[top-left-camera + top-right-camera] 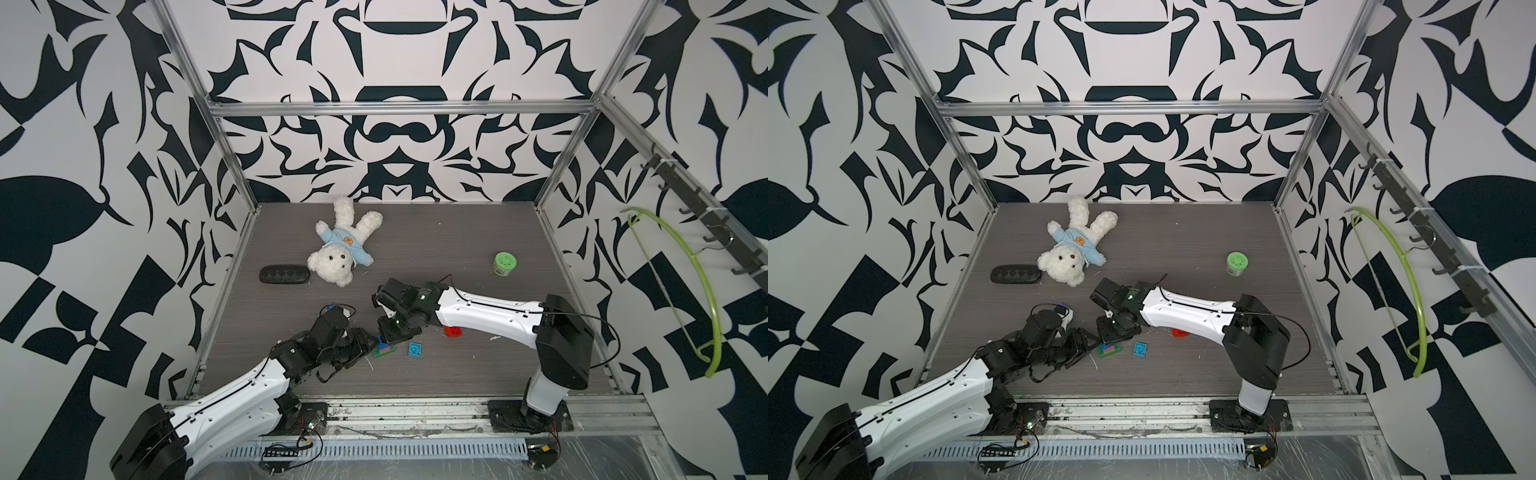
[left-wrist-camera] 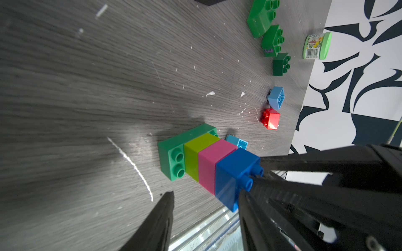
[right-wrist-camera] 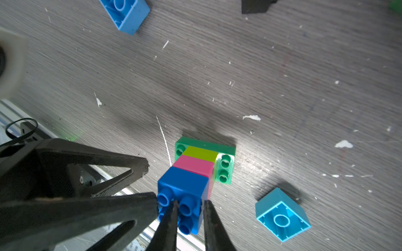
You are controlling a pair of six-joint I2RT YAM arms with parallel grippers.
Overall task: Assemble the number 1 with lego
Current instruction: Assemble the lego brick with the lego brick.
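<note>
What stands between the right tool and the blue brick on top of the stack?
Nothing visible does. The right tool is shut on the studs of the blue brick, with the left tool open beside it.

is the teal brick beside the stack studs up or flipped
Flipped: the teal brick shows its hollow underside with the round tube, and its studs are hidden.
</note>
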